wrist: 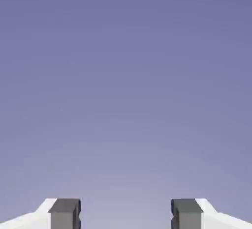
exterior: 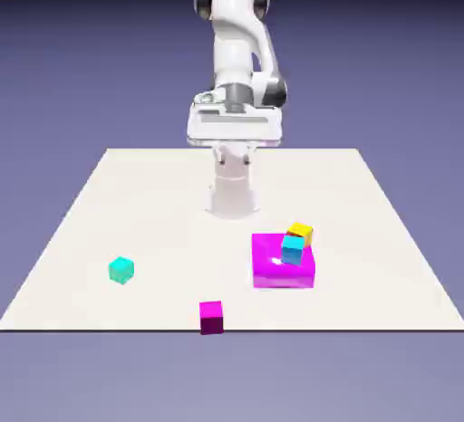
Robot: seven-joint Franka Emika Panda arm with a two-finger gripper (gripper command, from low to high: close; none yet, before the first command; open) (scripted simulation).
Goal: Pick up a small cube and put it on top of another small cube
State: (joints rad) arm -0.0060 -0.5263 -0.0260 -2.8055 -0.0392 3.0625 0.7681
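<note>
The small teal cube [exterior: 121, 270] rests on the white table [exterior: 154, 194] toward the exterior view's left. Close to the table's front edge sits the small dark magenta cube [exterior: 211, 317], apart from the teal one. My gripper [exterior: 234, 130] hangs high over the table's far side, well away from both cubes. The hand view has only the blue-violet backdrop, with my gripper [wrist: 126, 215] open. Its two grey fingertips [wrist: 64, 213] stand wide apart with nothing between them, and neither cube shows there.
A large flat bright magenta block [exterior: 284, 262] lies toward the exterior view's right. A sky-cyan cube [exterior: 293, 249] sits on it, with a yellow cube [exterior: 300, 234] just behind. The robot's base [exterior: 233, 192] stands at the far middle of the table.
</note>
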